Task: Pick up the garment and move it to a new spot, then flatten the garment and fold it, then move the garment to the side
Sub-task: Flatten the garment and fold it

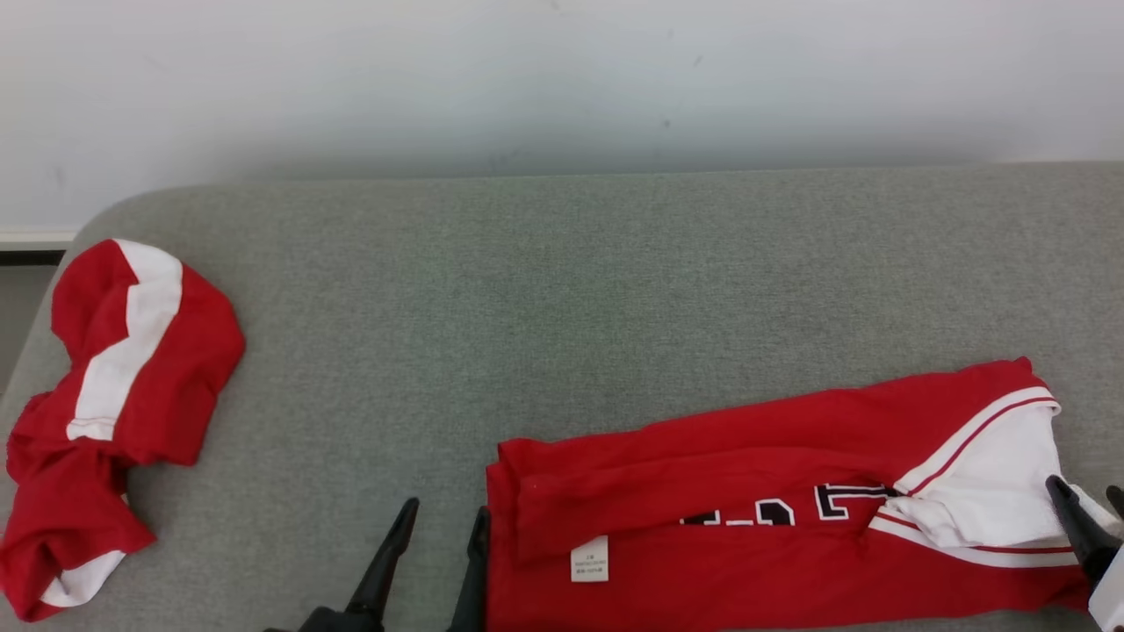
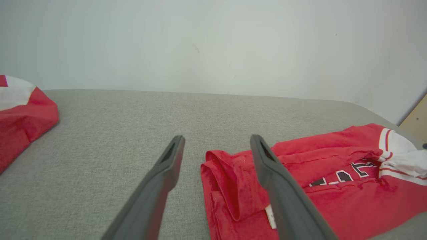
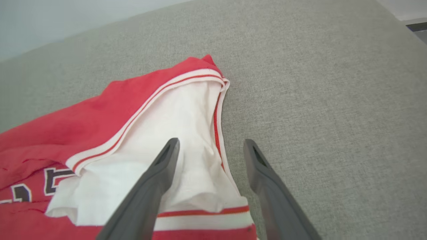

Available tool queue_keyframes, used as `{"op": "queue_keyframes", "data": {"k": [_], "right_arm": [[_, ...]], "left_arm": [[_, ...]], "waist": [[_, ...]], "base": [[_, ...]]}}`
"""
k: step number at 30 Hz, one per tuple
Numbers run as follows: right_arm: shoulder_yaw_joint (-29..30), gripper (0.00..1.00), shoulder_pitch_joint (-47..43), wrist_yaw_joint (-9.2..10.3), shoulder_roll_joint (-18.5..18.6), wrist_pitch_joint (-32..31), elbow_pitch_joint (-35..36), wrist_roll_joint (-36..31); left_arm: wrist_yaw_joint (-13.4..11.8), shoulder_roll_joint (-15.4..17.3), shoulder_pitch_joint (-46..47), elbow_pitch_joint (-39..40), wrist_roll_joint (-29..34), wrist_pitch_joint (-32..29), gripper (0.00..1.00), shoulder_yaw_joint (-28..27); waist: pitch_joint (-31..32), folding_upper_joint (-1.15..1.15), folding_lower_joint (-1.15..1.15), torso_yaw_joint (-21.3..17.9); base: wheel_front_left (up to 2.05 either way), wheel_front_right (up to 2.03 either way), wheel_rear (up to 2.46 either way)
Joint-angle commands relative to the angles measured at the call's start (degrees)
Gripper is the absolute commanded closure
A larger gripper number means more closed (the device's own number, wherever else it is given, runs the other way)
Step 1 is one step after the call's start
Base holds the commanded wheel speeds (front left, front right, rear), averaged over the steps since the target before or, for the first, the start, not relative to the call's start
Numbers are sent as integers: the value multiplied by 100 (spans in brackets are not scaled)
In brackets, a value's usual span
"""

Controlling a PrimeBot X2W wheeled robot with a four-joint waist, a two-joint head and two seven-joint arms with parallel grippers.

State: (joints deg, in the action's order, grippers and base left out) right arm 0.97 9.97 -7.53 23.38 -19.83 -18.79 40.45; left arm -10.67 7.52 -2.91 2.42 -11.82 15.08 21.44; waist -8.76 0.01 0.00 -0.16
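**Both hands spread at the ends of the folded strip**

Widest thing first: one grey, fabric-topped table [image 1: 562, 290], running right across my head view.

On it, down at 5 o'clock, lies the garment [image 1: 746, 491]. It's red and doubled lengthwise into one long band, with its near edge by the table's front.

Over at 8 o'clock, well apart, sits a second red-and-white piece [image 1: 123, 395], bunched up. That makes two cloth items, and only the long band is between my hands.

My left hand [image 1: 446, 506] is at 6 o'clock, wide open, straddling the band's 9 o'clock end with one finger over cloth and one over bare table. My right hand [image 1: 1083, 485] is at 4 o'clock, equally open, and sits over the white panel [image 1: 983, 465] at the band's 3 o'clock end. That's two hands and four fingers, nothing pinched. I can't tell whether any tip touches the fabric.

I reckon the next fold is due. To do it well, I'd pinch every layer at each end, not just the top one. I'd lift both ends level, keep the band taut and tuck that loose white panel in first.

Smaller marks: one row of black lettering [image 1: 834, 505], half hidden under a flap, and one care label [image 1: 589, 558] at the left end.
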Motion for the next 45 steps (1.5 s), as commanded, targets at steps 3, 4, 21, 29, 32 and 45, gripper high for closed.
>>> {"op": "queue_keyframes", "data": {"k": [3, 4, 21, 29, 32, 45], "right_arm": [[-45, 0, 174, 9, -8, -118, -361, -160], [-75, 0, 200, 9, 5, -147, -450, -195], [-960, 100, 341, -6, -56, -267, -905, 533], [-678, 100, 498, 13, 618, 171, -1075, 809], [-489, 100, 465, 13, 971, 243, -1134, 884], [-482, 100, -53, 12, 2174, 24, 21, 920]], "left_arm": [[128, -105, -35, -76, 135, 8, 0, -164], [170, -141, -42, -89, 167, 8, 0, -202], [661, -405, 28, -346, 529, 9, 0, -550], [784, -432, -56, -525, 561, 9, 0, -600], [816, -441, -93, -551, 533, 9, 0, -623], [857, -453, -275, -707, 552, 9, 0, -737]], "waist": [[-73, -1, 0, 118], [-85, -1, 0, 140], [-212, -1, 0, 206], [-80, -1, 0, 202], [-38, -1, 0, 201], [333, -1, 0, 104]], "base": [[0, 0, 0], [0, 0, 0], [0, 0, 0], [0, 0, 0], [0, 0, 0], [0, 0, 0]]}}
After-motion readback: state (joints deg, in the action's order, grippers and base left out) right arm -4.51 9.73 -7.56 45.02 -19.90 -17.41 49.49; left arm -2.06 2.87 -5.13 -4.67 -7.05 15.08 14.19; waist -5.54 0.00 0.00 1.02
